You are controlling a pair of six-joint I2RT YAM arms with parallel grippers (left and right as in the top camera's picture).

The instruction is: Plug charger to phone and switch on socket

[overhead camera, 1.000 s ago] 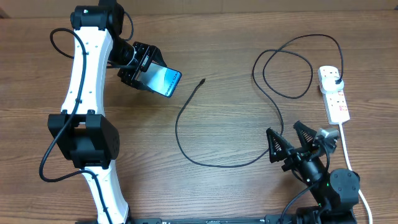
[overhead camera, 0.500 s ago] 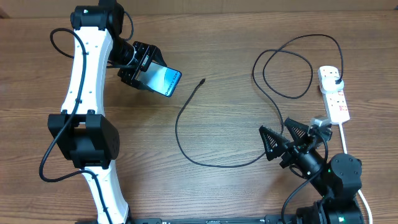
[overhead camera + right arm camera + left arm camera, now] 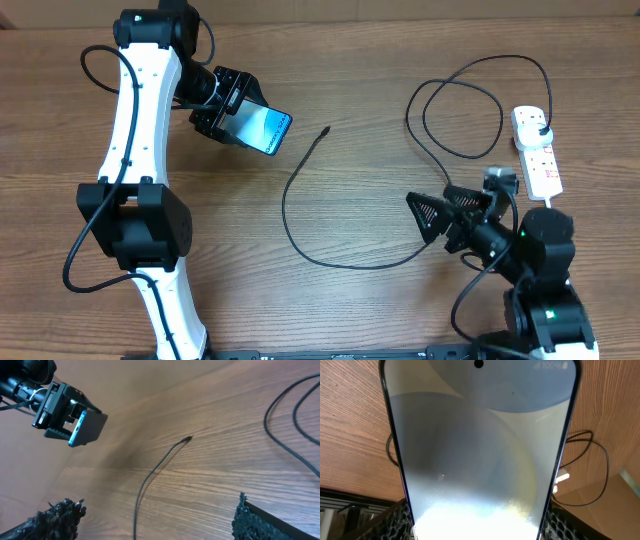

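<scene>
The phone (image 3: 264, 129), screen lit blue, is held off the table at the upper left with my left gripper (image 3: 228, 112) shut on its sides. It fills the left wrist view as the phone (image 3: 480, 450), with dark fingers (image 3: 395, 522) at its lower edges. The charger (image 3: 300, 245) is a thin black cable; its connector tip (image 3: 327, 130) lies free on the wood just right of the phone. The cable loops right to a white plug (image 3: 541, 124) in the white socket (image 3: 538, 155). My right gripper (image 3: 428, 196) stands open above the cable's lower right bend, holding nothing. The right wrist view shows the connector tip (image 3: 188, 438) ahead between its fingers (image 3: 56, 520).
The socket's thick white cord (image 3: 556, 235) runs down the right edge past my right arm. Cable loops (image 3: 455, 105) lie on the wood left of the socket. Bare wood lies between the connector tip and my right gripper.
My right arm has swung up and left, carrying its open gripper closer to the cable. The left arm and the phone have not moved.
</scene>
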